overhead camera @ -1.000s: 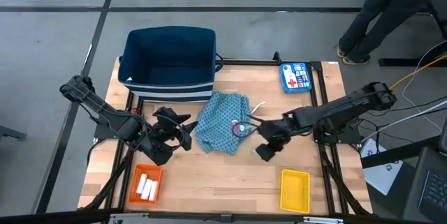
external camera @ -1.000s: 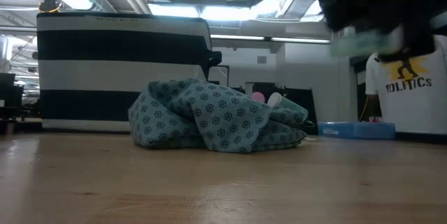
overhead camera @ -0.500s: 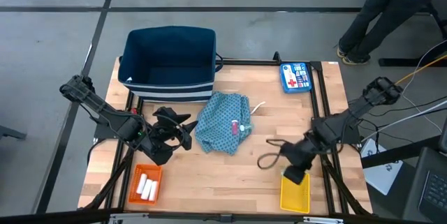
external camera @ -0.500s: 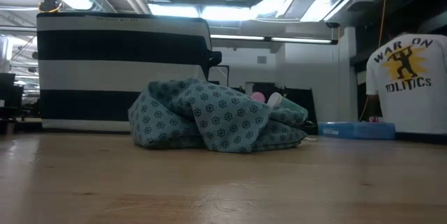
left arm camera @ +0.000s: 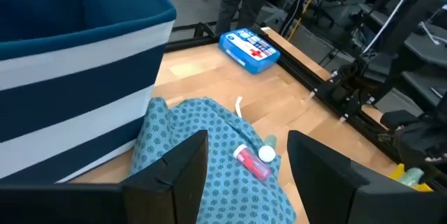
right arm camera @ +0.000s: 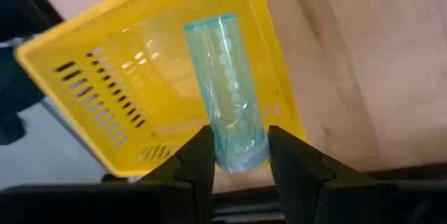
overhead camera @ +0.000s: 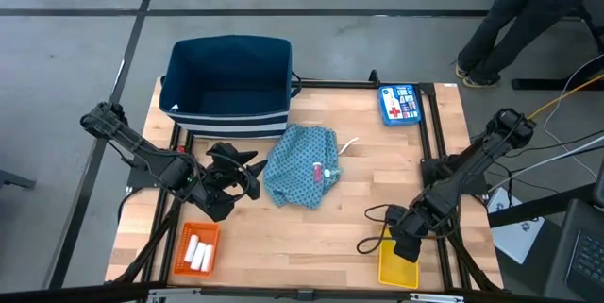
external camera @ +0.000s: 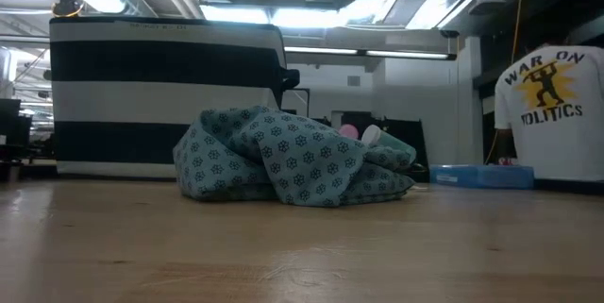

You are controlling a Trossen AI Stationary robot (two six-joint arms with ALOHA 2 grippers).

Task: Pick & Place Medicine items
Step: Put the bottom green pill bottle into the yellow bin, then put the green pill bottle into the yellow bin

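Now translucent ribbed tube [right arm camera: 227, 91] over slotted basket [right arm camera: 91, 91]

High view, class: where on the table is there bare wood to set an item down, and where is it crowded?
Bare wood lies between the orange basket and the yellow basket, below the teal cloth, and between cloth and blue first-aid box. Crowded: the left claw beside the cloth, and the right claw over the yellow basket.

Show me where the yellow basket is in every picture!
High view: yellow basket at the table's front right, under the right gripper.
Low view: not in it.
Left wrist view: not clearly in it.
Right wrist view: fills the middle, a pale green tube held over it.
Shared landmark: the right gripper.
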